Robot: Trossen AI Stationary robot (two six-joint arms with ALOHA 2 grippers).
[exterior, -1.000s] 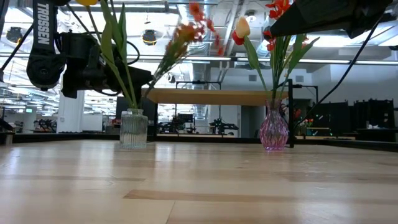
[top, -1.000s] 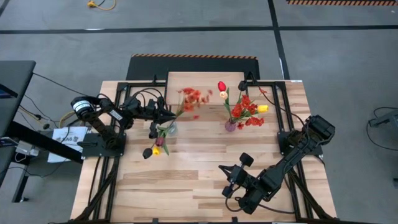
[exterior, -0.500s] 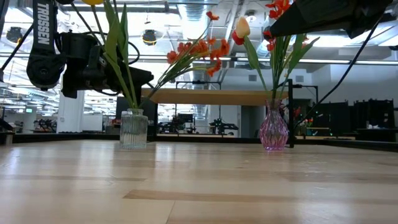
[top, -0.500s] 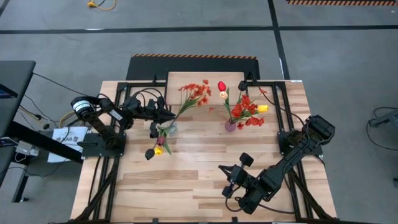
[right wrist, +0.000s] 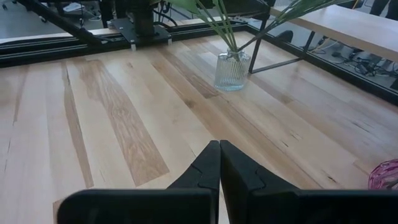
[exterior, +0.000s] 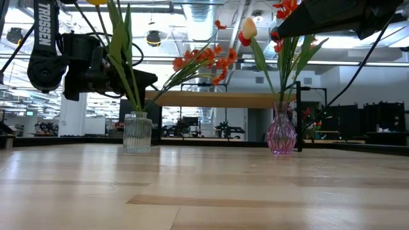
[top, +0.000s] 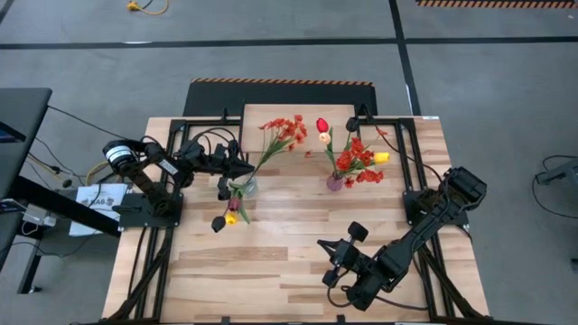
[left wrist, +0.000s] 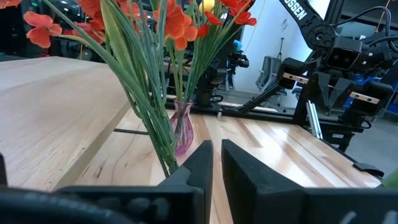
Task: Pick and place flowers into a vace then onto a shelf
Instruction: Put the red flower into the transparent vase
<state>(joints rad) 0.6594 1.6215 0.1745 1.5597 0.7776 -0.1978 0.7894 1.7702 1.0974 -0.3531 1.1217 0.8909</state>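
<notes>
Clear ribbed glass is what the little vase (exterior: 137,132) is made of, and it is standing on the pale wooden table (top: 271,262), just in front of the low shelf with the light wood top (top: 271,116). Long green-stemmed flowers are sitting in it, and a spray of small red-orange blossoms (top: 285,132) is leaning far out over the shelf. A pink glass vase (top: 335,182) full of red and yellow flowers (top: 357,161) is standing near it.

The left gripper (top: 247,167) is hanging right beside the clear vase, its fingers (left wrist: 214,163) almost pressed together with a green stem between them. The right gripper (right wrist: 219,163) is waiting near the front of the table, its fingers pressed together too.

The leaning spray looks heavy on one side. I think a bump from the left gripper could be tipping the vase over, or knocking the spray out.
</notes>
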